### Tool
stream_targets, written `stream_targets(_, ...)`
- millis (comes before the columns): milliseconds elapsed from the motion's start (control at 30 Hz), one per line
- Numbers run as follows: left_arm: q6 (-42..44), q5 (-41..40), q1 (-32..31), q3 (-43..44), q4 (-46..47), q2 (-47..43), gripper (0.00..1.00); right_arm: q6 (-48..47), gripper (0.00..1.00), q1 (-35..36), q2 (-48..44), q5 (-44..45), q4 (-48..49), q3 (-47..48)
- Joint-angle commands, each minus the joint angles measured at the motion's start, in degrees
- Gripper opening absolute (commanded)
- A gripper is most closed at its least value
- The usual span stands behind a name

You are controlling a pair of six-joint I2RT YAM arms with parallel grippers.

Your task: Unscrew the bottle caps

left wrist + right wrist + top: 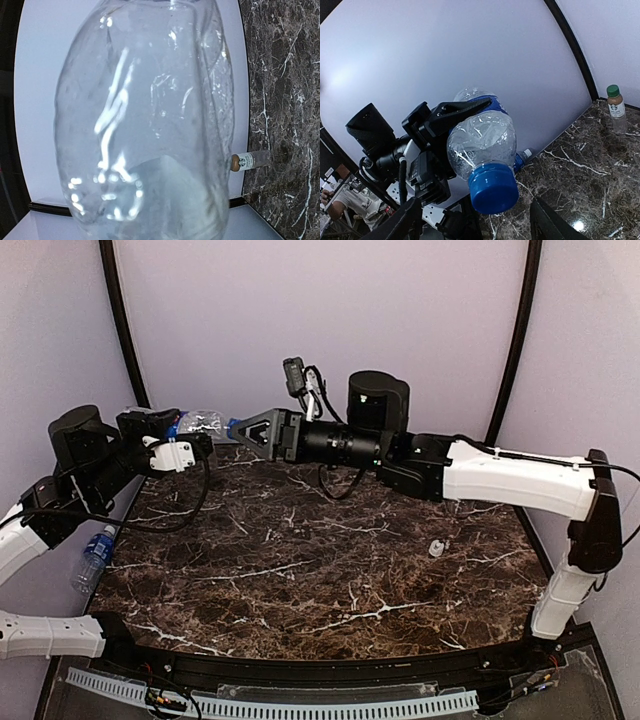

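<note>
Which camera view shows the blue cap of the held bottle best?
The right wrist view: the blue cap faces the lens, whole. The top external view shows only a small blue spot. The left wrist view shows only the clear body of the bottle, no cap.

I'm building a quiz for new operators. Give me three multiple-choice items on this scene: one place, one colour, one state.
1. Where does the blue-labelled bottle lie?
A) by the left edge of the table
B) at its centre
C) at its right edge

2. What colour is the cap on the clear bottle that the left gripper holds?
A) white
B) green
C) blue

3. How is the right gripper?
A) shut on the cap
B) open
C) shut on nothing

Answers:
1 A, the top view shows it lying there.
2 C, the right wrist view shows it blue.
3 B, its fingers stand apart on either side of the cap.
</note>
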Motion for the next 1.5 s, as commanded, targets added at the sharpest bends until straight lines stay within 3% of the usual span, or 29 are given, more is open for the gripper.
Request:
stream_targets(0,5.1,-1.9,-1.4,-2.0,7.6,-1.5,0.26,8.3,0.62,-0.4,1.9,-3.0,2.5,2.3)
stream_targets(67,4.9,-1.7,-1.8,-2.5,7.5,-1.7,0.26,8.4,0.53,-0.6,2.6,-3.2,3.9,2.2)
stream_targets(200,4.0,-0.9,-2.1,-1.7,6.5,-1.6,0.26,9.3,0.51,-0.8,3.7,-4.2,5.2,2.5)
stream_targets(333,3.8,-0.5,-2.3,-1.0,5.8,-1.3,0.25,9.5,0.42,-1.0,3.8,-5.0,7.5,1.5)
stream_targets(500,3.6,-0.2,-2.5,-1.3,3.8,-1.7,0.25,9.1,0.42,-1.3,3.6,-6.0,8.6,1.3)
stream_targets(733,2.9,-0.5,-2.5,-0.4,3.7,-1.1,0.25,8.6,0.0,-1.2,3.8,-6.6,7.0,2.2)
stream_targets(833,1.1,-0.5,-2.6,0.3,1.6,-1.0,0.24,3.8,0.0,-0.9,3.7,-6.7,4.0,3.5)
stream_targets(900,-2.3,0.4,-2.6,2.1,-3.6,-0.9,0.23,-6.3,0.0,0.8,2.8,-6.4,0.2,4.8)
stream_targets(967,-6.3,3.1,-2.6,5.3,-13.8,-0.6,0.23,-24.2,0.0,4.4,1.2,-3.2,-6.2,5.6)
stream_targets(1067,-9.6,9.8,-2.6,10.4,-26.6,-0.2,0.23,-53.0,0.0,12.0,-1.4,7.8,-10.0,2.4)
stream_targets(1167,-9.5,14.0,-2.6,12.5,-37.8,0.1,0.22,-74.3,0.0,17.0,-2.0,19.5,-10.2,-1.1)
stream_targets(1333,-8.8,17.5,-2.6,16.2,-51.7,2.3,0.2,-105.5,0.0,21.9,-1.6,36.4,2.0,-9.1)
stream_targets(1467,-10.5,17.4,-2.7,18.5,-61.4,4.9,0.16,-120.3,0.0,22.4,-1.7,41.7,10.2,-13.1)
